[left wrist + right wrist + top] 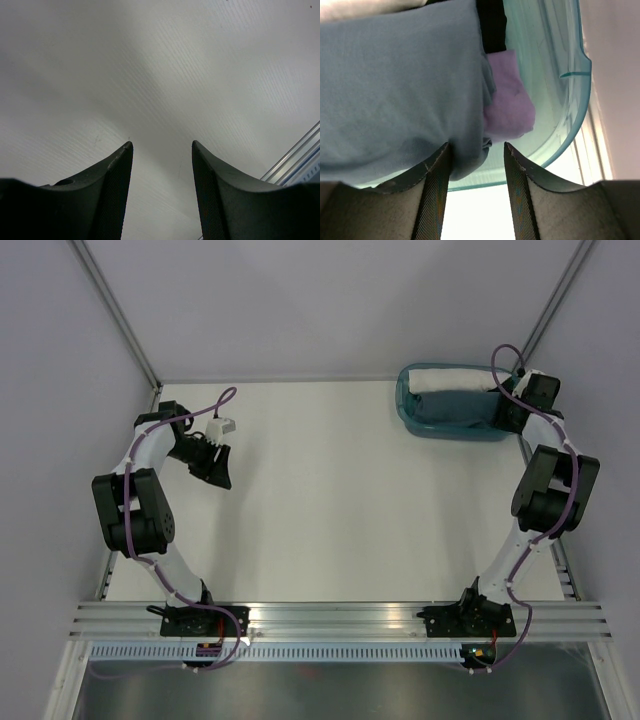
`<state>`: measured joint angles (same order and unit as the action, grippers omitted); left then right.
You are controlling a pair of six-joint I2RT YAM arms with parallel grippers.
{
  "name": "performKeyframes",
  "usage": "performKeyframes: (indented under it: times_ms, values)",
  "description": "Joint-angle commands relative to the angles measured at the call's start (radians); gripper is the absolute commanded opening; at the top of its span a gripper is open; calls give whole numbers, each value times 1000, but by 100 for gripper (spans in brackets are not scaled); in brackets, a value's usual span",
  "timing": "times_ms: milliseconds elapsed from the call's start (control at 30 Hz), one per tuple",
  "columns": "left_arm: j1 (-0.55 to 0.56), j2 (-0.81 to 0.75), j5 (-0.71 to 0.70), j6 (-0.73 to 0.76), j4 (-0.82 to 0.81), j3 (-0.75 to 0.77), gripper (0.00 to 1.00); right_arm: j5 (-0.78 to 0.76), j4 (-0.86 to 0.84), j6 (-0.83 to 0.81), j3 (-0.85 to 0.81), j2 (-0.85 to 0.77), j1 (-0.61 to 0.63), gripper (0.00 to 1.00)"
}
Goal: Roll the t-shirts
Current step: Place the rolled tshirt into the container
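The t-shirts sit in a teal basket (pixel 407 405) at the far right corner of the tabletop (pixel 330 500). A white roll (pixel 445 377) lies along the basket's far wall, and a grey-blue shirt (pixel 455 408) lies just nearer, touching it. The right wrist view also shows a lilac garment (pixel 510 107) and a black one (pixel 492 25) tucked beside the grey-blue shirt, against the basket's right wall.

The right gripper (pixel 476 152) hangs at the basket's right end. Its jaws are parted and hold nothing, and a fold of the grey-blue shirt sits just between the tips. The left gripper (pixel 162 150) is well apart from the basket, over bare tabletop, jaws released and empty.

Handling judgement: the fabric looks soft, light and limp. It will sag and drag on its neighbours. A pinch on a bunched fold or hem should hold better than one on a flat face.

Whether the basket holds finished rolls or a waiting stock cannot be settled
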<state>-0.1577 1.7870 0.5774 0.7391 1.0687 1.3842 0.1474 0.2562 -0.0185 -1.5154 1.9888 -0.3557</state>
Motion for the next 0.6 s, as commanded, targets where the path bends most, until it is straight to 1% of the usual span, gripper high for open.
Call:
performKeyframes:
  times_ms: [0,100,233,300,333,367,400,433,467,567]
  values:
    - [-5,5,10,29,13,10,56,-127,37,-75,-46,-106,40,53]
    - [-5,3,10,31,14,12,57,-181,26,-80,-45,-165,72,53]
    - [-6,3,10,29,17,18,56,-226,28,-84,-61,-174,129,50]
    - [-5,3,10,29,20,22,56,-236,37,-83,-72,-156,155,42]
    - [-5,3,10,31,22,24,57,-209,37,-77,-77,-148,159,36]
    - [-6,3,12,31,22,26,56,-186,35,-63,-81,-128,165,23]
    - [-6,2,10,31,23,24,56,-168,37,-55,-86,-116,166,17]
    - [-6,2,10,32,25,27,57,-151,60,-49,-107,-101,166,4]
    - [-6,3,10,32,25,27,56,-151,77,-32,-121,-66,167,0]
    - [-6,3,12,29,25,26,56,-152,129,3,-158,-13,167,0]
